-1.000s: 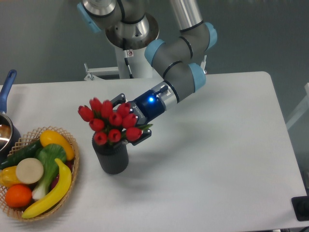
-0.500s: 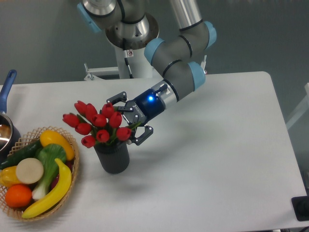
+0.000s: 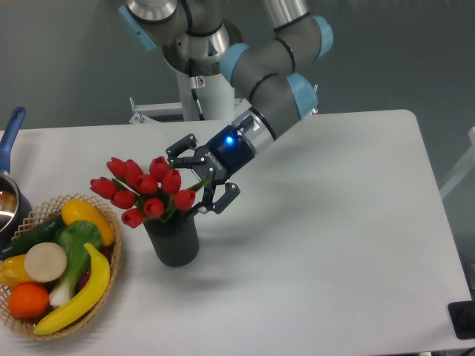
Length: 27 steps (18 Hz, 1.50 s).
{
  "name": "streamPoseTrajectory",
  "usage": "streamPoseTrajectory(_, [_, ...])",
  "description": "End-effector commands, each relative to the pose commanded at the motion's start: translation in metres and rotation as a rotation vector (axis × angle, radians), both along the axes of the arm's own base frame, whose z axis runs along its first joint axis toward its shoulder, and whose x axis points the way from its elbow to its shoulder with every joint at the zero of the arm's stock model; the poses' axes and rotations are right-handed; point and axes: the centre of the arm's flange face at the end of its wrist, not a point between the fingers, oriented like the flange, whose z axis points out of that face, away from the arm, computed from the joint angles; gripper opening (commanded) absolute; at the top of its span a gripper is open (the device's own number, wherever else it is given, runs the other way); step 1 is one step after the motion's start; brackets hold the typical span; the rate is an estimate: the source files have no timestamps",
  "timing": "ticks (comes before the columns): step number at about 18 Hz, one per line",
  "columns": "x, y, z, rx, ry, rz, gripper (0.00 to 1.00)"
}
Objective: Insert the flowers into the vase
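Observation:
The flowers (image 3: 141, 190), a bunch of glossy red tulip buds on green stems, stand in the dark ribbed vase (image 3: 174, 240) and lean to the left over its rim. My gripper (image 3: 204, 175) is open just right of the bunch, above the vase's right edge. Its fingers are spread apart and hold nothing. A blue light glows on the wrist behind it.
A wicker basket (image 3: 111, 256) of fruit and vegetables sits left of the vase, with a clear gap between them. A blue-handled pot (image 3: 9, 159) is at the far left edge. The robot's base (image 3: 199, 96) stands behind the table's back edge.
The gripper has opened and let go of the flowers, but has hardly moved. The bunch has dropped into the vase and tipped left.

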Motion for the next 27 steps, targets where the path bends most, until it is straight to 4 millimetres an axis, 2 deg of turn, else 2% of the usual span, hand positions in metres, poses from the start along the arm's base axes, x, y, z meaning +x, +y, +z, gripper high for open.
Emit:
streamPoseTrajectory(2, [-0.005,-0.012,0.014,-0.035,0.067,0.032,1.0])
streamPoseTrajectory(7, [-0.026,-0.051,0.066,-0.124,0.265,0.155,1.0])
streamPoseTrajectory(11, [-0.07,-0.081,0.123,-0.236,0.409,0.321,1.0])
streamPoseTrajectory(16, [-0.09,-0.094,0.166,-0.477,0.556,0.385,1.0])
streamPoseTrajectory(19, [-0.096,-0.097,0.182,-0.532,0.592,0.31,1.0])
streamPoseTrajectory(23, [-0.106,-0.109,0.204,-0.637,0.673,0.117,1.0])
streamPoseTrajectory(27, [-0.113,-0.111,0.204,-0.644,0.685,0.057,1.0])
